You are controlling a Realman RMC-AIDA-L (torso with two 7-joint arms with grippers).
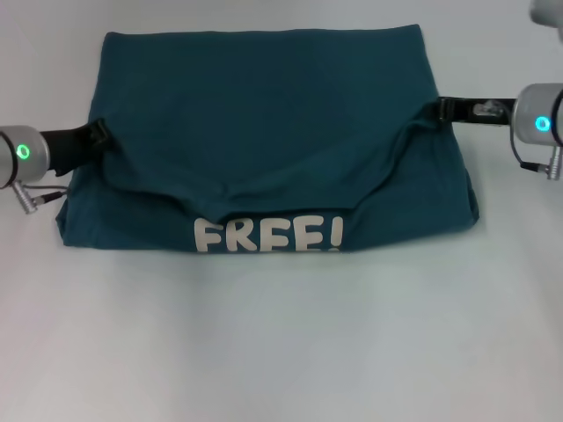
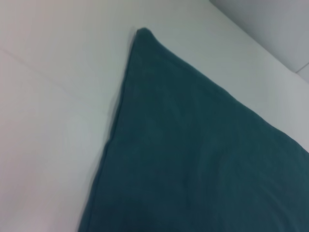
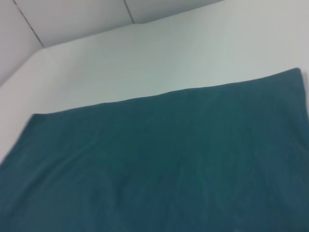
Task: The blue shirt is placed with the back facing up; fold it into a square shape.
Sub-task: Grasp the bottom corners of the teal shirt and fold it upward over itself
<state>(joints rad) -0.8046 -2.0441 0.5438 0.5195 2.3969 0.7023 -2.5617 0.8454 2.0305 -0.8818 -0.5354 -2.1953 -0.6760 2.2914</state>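
While the blue shirt (image 1: pixel 264 114) lay half-folded, the left gripper (image 1: pixel 98 134) and right gripper (image 1: pixel 442 109) each pinched its upper layer's side edges.

Each arm ends in a silver-grey cylindrical wrist housing with a glowing ring light on its face, green-cyan on the left arm and cyan-blue on the right. A black, matte gripper body extends from each housing: the left gripper (image 1: pixel 95 134) looks blocky, while the right gripper (image 1: pixel 444 109) is slimmer and carries a small pale marking. Small metal connector plugs with thin dark cables hang beneath both housings.
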